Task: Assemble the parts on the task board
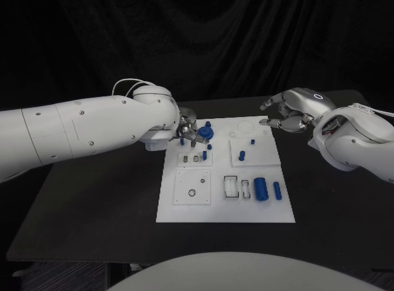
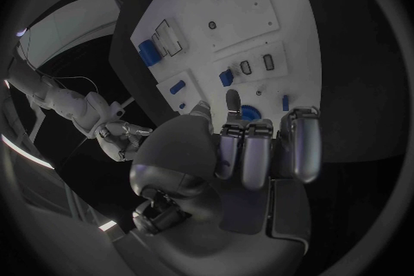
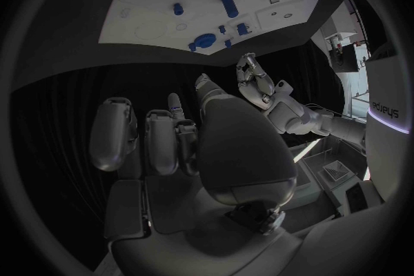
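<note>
While black curtain closes off the room behind, I see the black counter (image 1: 92, 212) carrying the white task board (image 1: 219, 209) at its middle, blue parts (image 1: 260, 188) scattered across it; my left hand (image 1: 186, 134) hovers empty near a round blue part (image 1: 205, 130) at the board's far edge; my right hand (image 1: 289, 112) hovers beyond the far corner, fingers (image 1: 271, 122) curled, holding nothing.

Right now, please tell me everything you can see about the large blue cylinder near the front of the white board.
The large blue cylinder looks like smooth, solid blue plastic. It lies on its side on the task board, in the board's near right part, its long axis running toward and away from the robot. A slimmer blue pin lies parallel on its right, apart from it; white rectangular slots sit on its left. Neither hand touches it.
</note>
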Controlling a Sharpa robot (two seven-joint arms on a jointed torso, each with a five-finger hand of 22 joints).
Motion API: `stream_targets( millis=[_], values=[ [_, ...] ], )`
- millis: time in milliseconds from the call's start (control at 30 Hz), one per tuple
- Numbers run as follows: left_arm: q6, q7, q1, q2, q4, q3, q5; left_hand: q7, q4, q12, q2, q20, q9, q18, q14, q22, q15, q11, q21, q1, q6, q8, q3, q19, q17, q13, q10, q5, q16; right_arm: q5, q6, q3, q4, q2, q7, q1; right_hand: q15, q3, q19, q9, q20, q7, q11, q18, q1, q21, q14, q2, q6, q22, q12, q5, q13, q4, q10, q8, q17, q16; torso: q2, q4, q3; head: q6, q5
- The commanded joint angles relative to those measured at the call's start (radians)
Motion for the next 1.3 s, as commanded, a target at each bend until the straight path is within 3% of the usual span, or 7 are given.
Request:
stream_targets(
  millis=[33,67,300,600,833,1167,1300],
  values=[
    [-0.053,-0.007,-0.011,0.009,-0.008,0.001,-0.036,0.001,0.0,-0.001,-0.011,-0.003,-0.004,-0.013,0.104,0.014,-0.006,-0.005,-0.002,0.001,0.011,-0.022,0.006,0.007,0.263,0.261,0.102,0.001,0.003,-0.001,0.015,0.001,-0.003,0.002,-0.015,-0.003,0.006,-0.002,0.001,-0.001,0.005,0.001,0.007,0.002,0.0,-0.006,0.049,0.009,0.007,0.14,-0.007,0.006,0.165,-0.006,0.026,0.004,0.05,-0.004,0.004,0.0004,0.0031,0.0,0.005],
    [-0.06,-0.006,-0.016,0.011,-0.01,0.001,-0.048,0.002,0.001,-0.001,-0.014,-0.002,-0.007,-0.013,0.104,0.016,-0.005,-0.004,-0.002,-0.003,0.017,-0.036,0.005,0.009,0.263,0.261,0.102,0.001,0.003,-0.001,0.017,0.001,-0.003,0.002,-0.015,-0.003,0.006,-0.002,0.001,-0.001,0.005,0.001,0.007,0.002,0.0,-0.006,0.049,0.009,0.007,0.14,-0.007,0.006,0.165,-0.006,0.026,0.004,0.05,-0.004,0.003,0.0011,0.0007,0.0,0.005],
    [-0.091,-0.001,-0.036,0.019,-0.023,0.0,-0.088,0.002,0.004,-0.001,-0.02,-0.001,-0.013,-0.013,0.104,0.017,-0.005,-0.004,-0.004,-0.015,0.042,-0.074,0.002,0.011,0.263,0.261,0.102,0.002,0.003,-0.001,0.023,0.001,-0.004,0.001,-0.017,-0.003,0.007,-0.002,-0.001,-0.002,0.005,0.001,0.007,0.003,0.0,-0.011,0.049,0.01,0.008,0.138,-0.009,0.01,0.161,-0.007,0.023,0.003,0.047,-0.006,0.002,0.0008,-0.0045,0.0,0.008],
    [-0.123,0.01,-0.073,0.026,-0.042,0.0,-0.097,0.003,0.001,-0.001,-0.023,-0.002,-0.027,-0.013,0.104,0.021,-0.005,-0.004,-0.006,-0.014,0.067,-0.135,0.009,0.016,0.263,0.261,0.102,0.01,0.003,-0.001,0.024,0.001,-0.001,-0.002,-0.018,-0.003,0.007,-0.002,-0.001,-0.002,0.005,0.001,0.007,0.003,0.0,-0.012,0.048,0.01,0.008,0.138,-0.011,0.011,0.159,-0.007,0.021,0.003,0.046,-0.008,0.0,-0.0018,-0.0006,0.0,0.01],
    [-0.124,0.02,-0.084,0.034,-0.051,0.0,-0.098,0.004,-0.002,-0.001,-0.024,-0.002,-0.037,-0.013,0.104,0.02,-0.005,-0.003,-0.009,-0.01,0.079,-0.168,0.016,0.015,0.263,0.261,0.102,0.019,0.003,-0.001,0.024,0.001,0.002,-0.007,-0.019,-0.003,0.007,-0.002,-0.002,-0.002,0.005,0.001,0.007,0.004,0.001,-0.014,0.048,0.01,0.008,0.137,-0.013,0.012,0.156,-0.007,0.019,0.002,0.044,-0.01,0.0,-0.0038,0.0016,0.0,0.013],
    [-0.126,0.042,-0.094,0.045,-0.059,0.001,-0.098,0.004,-0.007,-0.001,-0.025,-0.001,-0.042,-0.012,0.104,0.016,-0.004,-0.003,-0.013,0.0,0.09,-0.192,0.025,0.012,0.263,0.261,0.102,0.032,0.003,-0.001,0.02,0.001,0.002,-0.005,-0.009,-0.003,0.007,-0.003,-0.005,-0.003,0.006,0.002,0.008,0.006,-0.001,-0.024,0.046,0.013,0.009,0.134,-0.018,0.014,0.15,-0.006,0.014,0.002,0.038,-0.017,0.001,-0.0031,-0.0045,0.0,0.011],
    [-0.129,0.054,-0.096,0.05,-0.062,0.001,-0.098,0.004,-0.007,-0.001,-0.025,-0.001,-0.042,-0.011,0.104,0.015,-0.004,-0.003,-0.014,0.002,0.091,-0.195,0.027,0.011,0.263,0.261,0.102,0.033,0.003,-0.001,0.023,0.001,0.002,-0.006,-0.009,-0.003,0.008,-0.003,-0.006,-0.004,0.006,0.003,0.009,0.006,-0.001,-0.027,0.045,0.014,0.01,0.133,-0.018,0.015,0.149,-0.006,0.013,0.001,0.035,-0.019,0.001,-0.0016,-0.0047,0.0,0.009]
  ],
)
